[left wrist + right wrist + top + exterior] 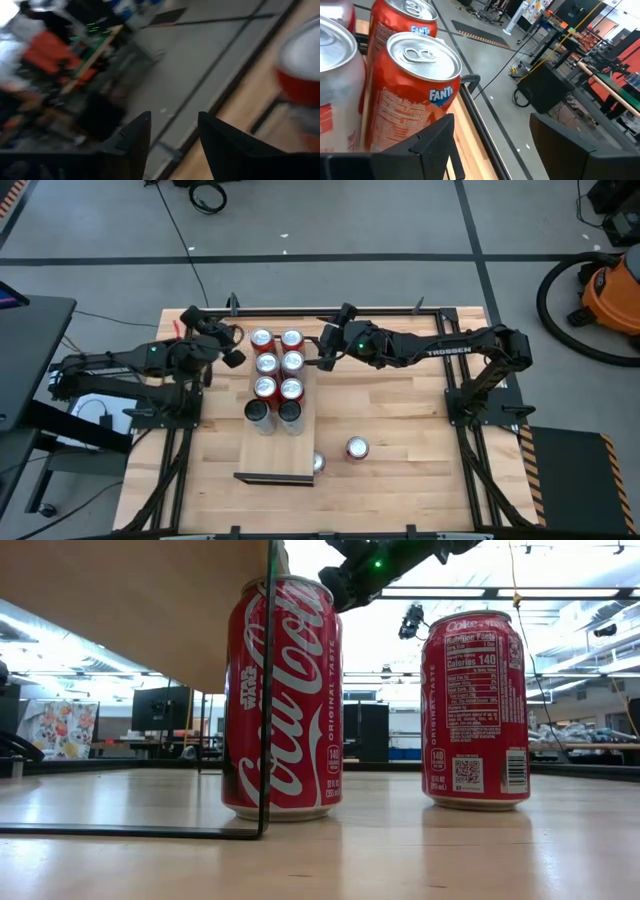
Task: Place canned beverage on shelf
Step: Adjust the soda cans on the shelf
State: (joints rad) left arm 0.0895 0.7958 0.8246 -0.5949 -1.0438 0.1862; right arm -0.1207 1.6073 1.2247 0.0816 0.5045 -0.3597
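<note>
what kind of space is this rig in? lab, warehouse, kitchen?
Most likely a robotics lab or workshop. The butcher-block table stands on a taped concrete floor, an orange shop vacuum sits beside it, and workbenches with monitors fill the room behind.

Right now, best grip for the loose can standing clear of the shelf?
Probably the mid-body of the upright Coke can, jaws across the round sidewall. Come from above on the side away from the shelf; another can stands close on the shelf side.

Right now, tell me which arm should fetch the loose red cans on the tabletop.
Right. The two red Coca-Cola cans stand right of the pale plywood shelf, on the right gripper's side; its fingers are open. The left gripper sits beyond the shelf.
</note>
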